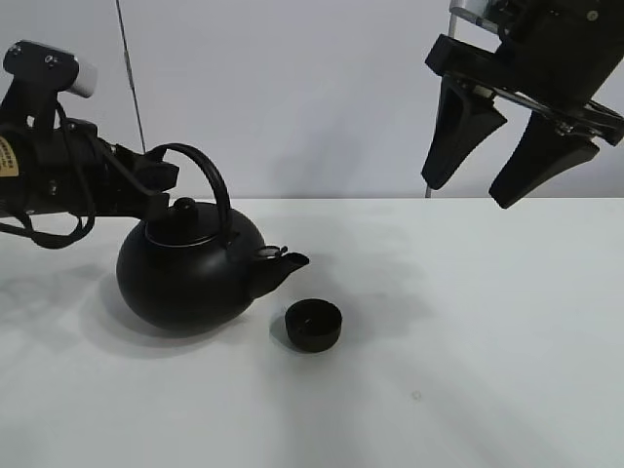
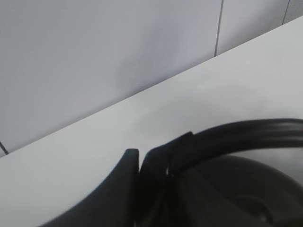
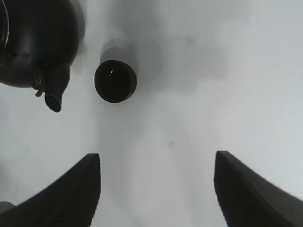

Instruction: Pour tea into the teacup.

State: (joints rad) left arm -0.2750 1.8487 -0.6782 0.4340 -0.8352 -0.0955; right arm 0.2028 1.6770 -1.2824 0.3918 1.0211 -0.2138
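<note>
A big round black kettle (image 1: 185,273) stands on the white table (image 1: 468,370), its spout (image 1: 283,263) pointing right toward the teacup (image 1: 313,324), a small low black cup just right of the spout and apart from it. My left gripper (image 1: 161,180) is shut on the kettle's arched handle (image 2: 246,132) near its left end. My right gripper (image 1: 492,171) hangs high at the upper right, open and empty. From the right wrist view I see the teacup (image 3: 115,81) and the kettle (image 3: 33,42) side by side below my open right gripper (image 3: 156,184).
A grey wall (image 1: 312,88) rises behind the table's back edge. A thin dark pole (image 1: 132,88) stands at the back left.
</note>
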